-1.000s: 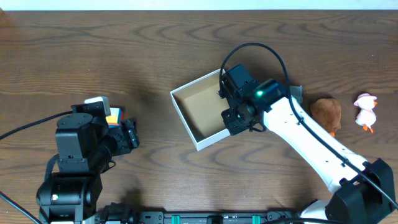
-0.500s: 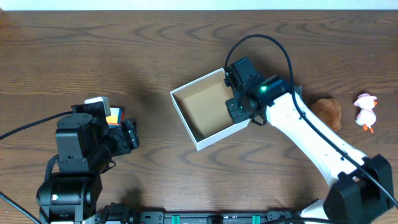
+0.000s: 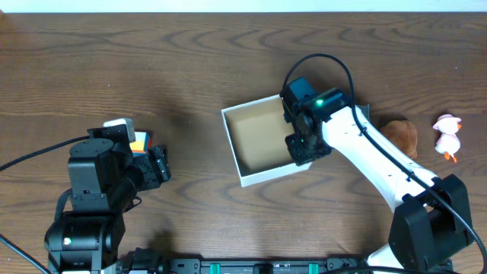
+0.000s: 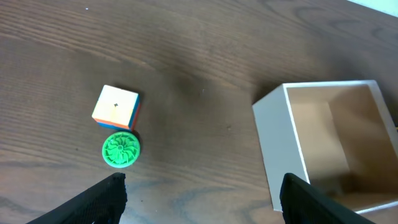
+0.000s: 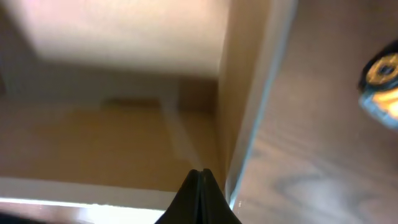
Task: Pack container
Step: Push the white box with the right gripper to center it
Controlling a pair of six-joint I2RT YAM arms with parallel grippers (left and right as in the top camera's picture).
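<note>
While my right end effector [image 5: 200,174] sits pinched closed inside the container [image 3: 259,141] by its 3 o'clock wall, my left end effector [image 4: 204,180] hangs wide open.

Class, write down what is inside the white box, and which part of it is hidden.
Only bare tan floor shows inside the box; no toy is visible. The right end effector covers its right side from overhead, so that part is hidden.

There's the square, shallow white cardboard box [image 3: 259,141] sitting flat on the wooden table [image 3: 152,61], open side up; thin white walls, tan-brown floor showing; turned slightly askew, just right of centre.
</note>
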